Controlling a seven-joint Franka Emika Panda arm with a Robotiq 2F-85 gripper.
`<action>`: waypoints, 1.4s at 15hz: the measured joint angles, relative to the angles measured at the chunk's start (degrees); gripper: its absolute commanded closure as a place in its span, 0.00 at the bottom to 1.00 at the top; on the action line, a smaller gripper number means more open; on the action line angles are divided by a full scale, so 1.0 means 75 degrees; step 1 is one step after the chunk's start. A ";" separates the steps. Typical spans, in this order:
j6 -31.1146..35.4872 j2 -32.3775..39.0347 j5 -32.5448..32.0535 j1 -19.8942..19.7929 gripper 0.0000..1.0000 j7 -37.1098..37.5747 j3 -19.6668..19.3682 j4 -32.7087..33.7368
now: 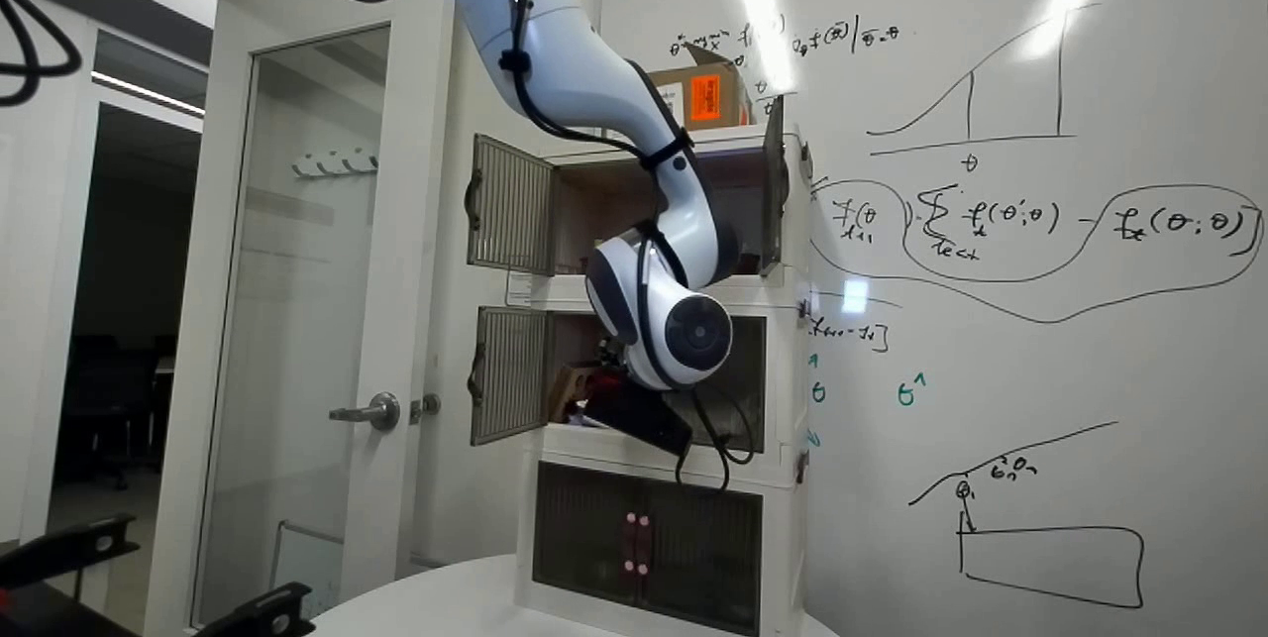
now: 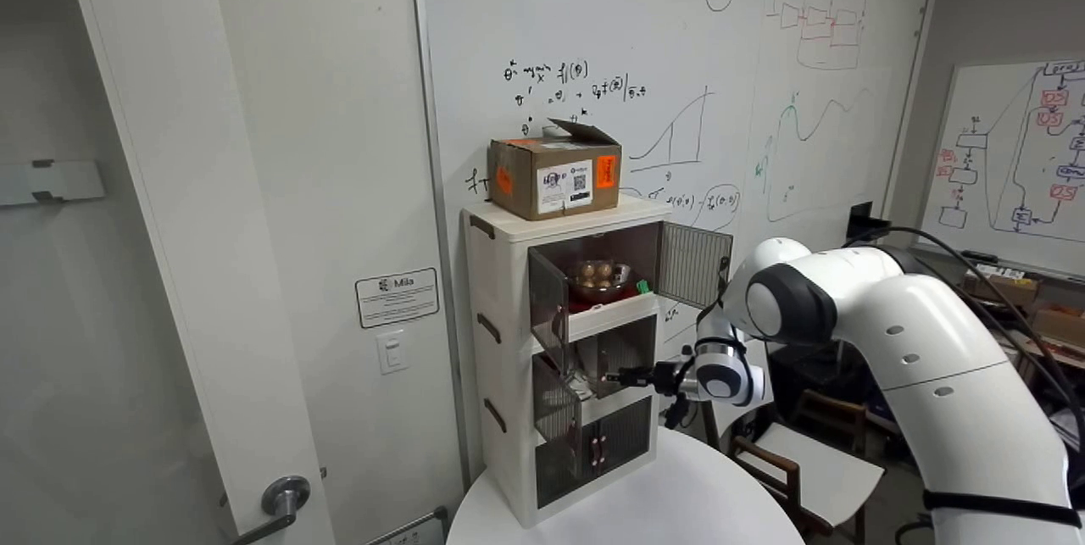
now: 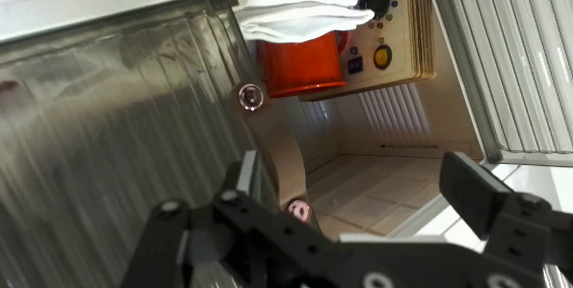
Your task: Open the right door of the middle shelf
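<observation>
So our black claw (image 3: pixel 351 171) gapes, with the curved brown handle (image 3: pixel 286 165) of the smoky see-through right door (image 3: pixel 121 135) nearer one finger (image 3: pixel 246 174).

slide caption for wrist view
Open gripper near the handle of the right door, red mug and white cloth inside the middle shelf.

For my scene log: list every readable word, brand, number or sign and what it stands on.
"Mila": on the wall sign; its lines below are too small to read.
"θ", and seemingly "ft(θ; θ)": handwritten on the large whiteboard; other formulas unclear.
Orange labels and white label on the cardboard box: print too small to read.
Smaller whiteboard, low board: marks too small to read.
Right door: no text I can make out.
</observation>
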 measured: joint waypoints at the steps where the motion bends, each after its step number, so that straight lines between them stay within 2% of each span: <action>1: -0.0025 0.0086 0.0000 0.0004 0.00 -0.0057 0.0001 0.0100; 8: -0.0066 0.0511 -0.0185 -0.0011 0.00 -0.0280 -0.0004 0.0917; 12: -0.0170 0.0702 -0.0987 -0.0045 0.00 -0.0082 -0.0022 0.1379; 13: -0.0229 0.0748 -0.1224 -0.0065 0.25 0.0019 -0.0041 0.1490; 15: -0.0355 0.0823 -0.1607 -0.0152 0.34 0.0182 -0.0054 0.1684; 21: -0.0747 0.1018 -0.2206 -0.0465 0.81 0.0492 -0.0035 0.2175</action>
